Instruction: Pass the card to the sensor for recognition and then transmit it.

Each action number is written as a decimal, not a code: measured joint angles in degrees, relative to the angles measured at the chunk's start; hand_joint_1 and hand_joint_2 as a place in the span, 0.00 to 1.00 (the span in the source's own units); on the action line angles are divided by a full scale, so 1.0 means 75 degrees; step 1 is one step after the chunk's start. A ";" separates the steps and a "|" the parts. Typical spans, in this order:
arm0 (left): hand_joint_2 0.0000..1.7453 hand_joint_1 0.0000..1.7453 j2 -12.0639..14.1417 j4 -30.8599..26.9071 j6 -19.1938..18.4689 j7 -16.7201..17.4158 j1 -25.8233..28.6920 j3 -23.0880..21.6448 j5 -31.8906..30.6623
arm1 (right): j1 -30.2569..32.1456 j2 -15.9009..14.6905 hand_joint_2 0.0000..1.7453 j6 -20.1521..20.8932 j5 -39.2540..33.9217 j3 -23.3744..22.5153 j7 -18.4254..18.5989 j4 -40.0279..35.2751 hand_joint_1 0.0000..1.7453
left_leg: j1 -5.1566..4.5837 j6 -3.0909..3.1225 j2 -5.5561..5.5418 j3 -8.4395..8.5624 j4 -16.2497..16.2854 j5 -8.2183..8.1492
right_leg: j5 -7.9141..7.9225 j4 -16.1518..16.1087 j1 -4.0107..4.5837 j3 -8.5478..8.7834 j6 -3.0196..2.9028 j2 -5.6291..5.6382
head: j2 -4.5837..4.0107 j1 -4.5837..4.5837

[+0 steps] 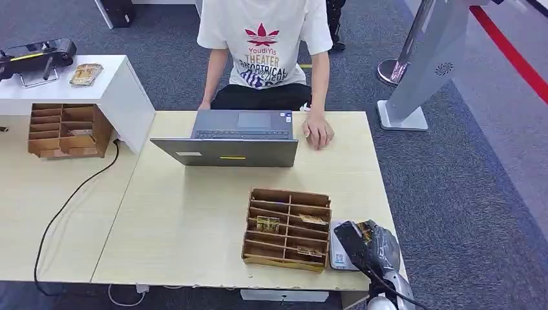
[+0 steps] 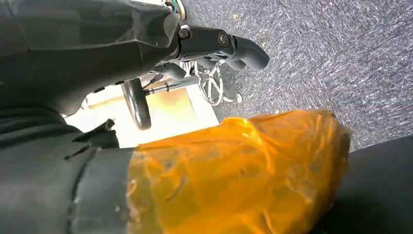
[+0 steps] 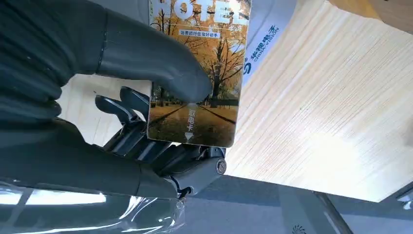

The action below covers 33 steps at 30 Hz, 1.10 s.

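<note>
Head view: at the near right corner of the pale wooden table (image 1: 194, 219), the robot's grey right hand (image 1: 368, 245) hovers over a white card reader (image 1: 338, 253), beside a brown slotted wooden organiser (image 1: 287, 228).

Left wrist view: the left hand (image 2: 219, 44) hangs over carpet, fingers extended, holding nothing.

Right wrist view: thumb and fingers pinch a glossy autumn-tree hotel card (image 3: 202, 73). The thumb reaches well across the card, though tilting could let the card slip off the table's edge.

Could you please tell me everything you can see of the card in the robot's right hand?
The card is a glossy hotel key card printed with golden autumn trees, a path, white lettering and a small arrow. The right hand pinches it between thumb and fingers, above the white sensor at the wooden table's near right corner.
</note>
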 joint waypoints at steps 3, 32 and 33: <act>0.00 0.00 0.0000 0.0000 0.0000 0.0000 0.0000 0.0000 0.0000 | -0.0001 0.0000 1.00 0.0000 0.0000 0.0000 0.0000 0.0003 1.00 | 0.0000 0.0000 0.0000 0.0000 0.0000 0.0000 | 0.0000 0.0000 0.0000 0.0001 0.0000 0.0000 | 0.0000 0.0000; 0.00 0.00 -0.0006 0.0000 0.0017 0.0003 0.0001 0.0003 0.0003 | 0.0000 0.0000 1.00 -0.0012 -0.0018 0.0000 -0.0018 0.0009 1.00 | 0.0000 0.0000 0.0000 0.0002 0.0000 0.0000 | 0.0000 -0.0001 0.0000 0.0002 0.0000 0.0000 | 0.0000 0.0000; 0.00 0.00 -0.0006 0.0000 0.0017 0.0003 0.0001 0.0003 0.0003 | 0.0000 0.0000 1.00 -0.0012 -0.0017 0.0000 -0.0018 0.0012 1.00 | 0.0000 0.0000 0.0000 0.0002 0.0000 0.0000 | 0.0000 -0.0001 0.0000 0.0001 0.0000 0.0000 | 0.0000 0.0000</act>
